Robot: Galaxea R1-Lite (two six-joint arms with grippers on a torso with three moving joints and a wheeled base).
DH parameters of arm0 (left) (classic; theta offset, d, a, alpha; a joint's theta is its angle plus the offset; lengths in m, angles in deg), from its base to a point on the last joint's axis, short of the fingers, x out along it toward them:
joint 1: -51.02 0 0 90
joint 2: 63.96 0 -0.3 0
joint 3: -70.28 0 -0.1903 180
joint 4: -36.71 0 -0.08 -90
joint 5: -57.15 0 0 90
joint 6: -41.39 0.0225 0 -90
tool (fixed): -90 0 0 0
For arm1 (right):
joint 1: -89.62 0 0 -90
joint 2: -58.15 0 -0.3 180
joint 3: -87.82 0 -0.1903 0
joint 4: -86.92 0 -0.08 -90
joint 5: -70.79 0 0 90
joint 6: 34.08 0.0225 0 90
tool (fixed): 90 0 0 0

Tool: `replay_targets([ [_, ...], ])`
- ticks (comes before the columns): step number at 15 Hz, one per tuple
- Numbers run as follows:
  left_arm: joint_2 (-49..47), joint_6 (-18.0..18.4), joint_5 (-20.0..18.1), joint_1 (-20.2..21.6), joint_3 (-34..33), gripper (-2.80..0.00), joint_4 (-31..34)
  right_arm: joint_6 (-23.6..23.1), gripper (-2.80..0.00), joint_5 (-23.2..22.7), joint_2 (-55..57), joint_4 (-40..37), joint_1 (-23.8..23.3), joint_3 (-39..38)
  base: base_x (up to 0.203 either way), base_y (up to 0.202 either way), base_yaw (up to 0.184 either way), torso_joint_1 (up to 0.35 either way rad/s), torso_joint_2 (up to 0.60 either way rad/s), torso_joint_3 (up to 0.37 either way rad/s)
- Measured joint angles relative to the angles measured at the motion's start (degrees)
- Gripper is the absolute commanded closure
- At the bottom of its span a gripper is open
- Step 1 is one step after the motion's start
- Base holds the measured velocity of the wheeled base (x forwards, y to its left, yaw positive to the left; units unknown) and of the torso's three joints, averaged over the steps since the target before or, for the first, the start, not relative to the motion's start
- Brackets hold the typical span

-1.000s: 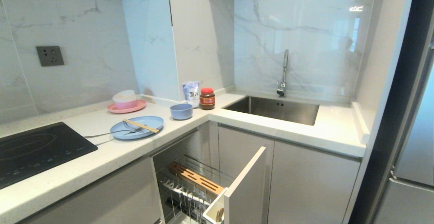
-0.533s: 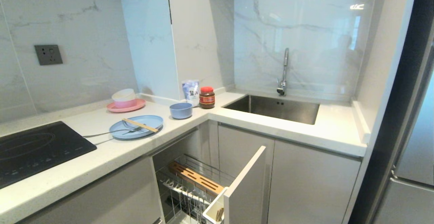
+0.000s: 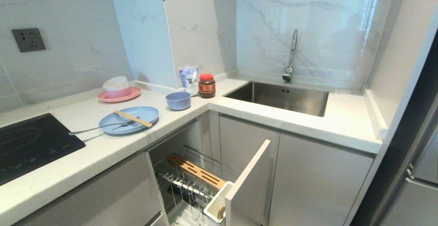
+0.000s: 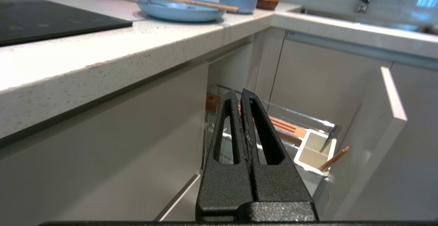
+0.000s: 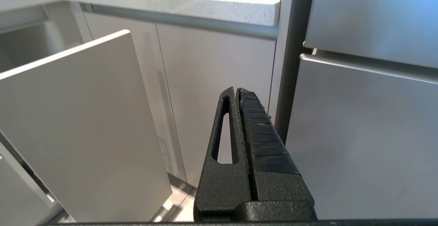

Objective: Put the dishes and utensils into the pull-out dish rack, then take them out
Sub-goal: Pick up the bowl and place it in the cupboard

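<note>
Both grippers, left (image 4: 241,94) and right (image 5: 236,92), hang with fingers pressed together; only the head camera has tilted downward

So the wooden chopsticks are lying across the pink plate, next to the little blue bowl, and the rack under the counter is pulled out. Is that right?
Not quite. The chopsticks lie across the light-blue plate, not the pink plate, which carries stacked bowls. The head view shows it. The rest holds: the blue bowl sits nearby and the dish rack is pulled out.
</note>
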Motion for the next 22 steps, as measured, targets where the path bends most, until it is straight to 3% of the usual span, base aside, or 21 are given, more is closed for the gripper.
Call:
replay_targets([
  [22,0.0,0.2,-0.1,-0.3,0.0,0.00,-0.1,0.0,0.00,0.0,0.0,0.0,0.0,0.0,0.000,0.000,0.000,0.004,0.00,-0.199],
])
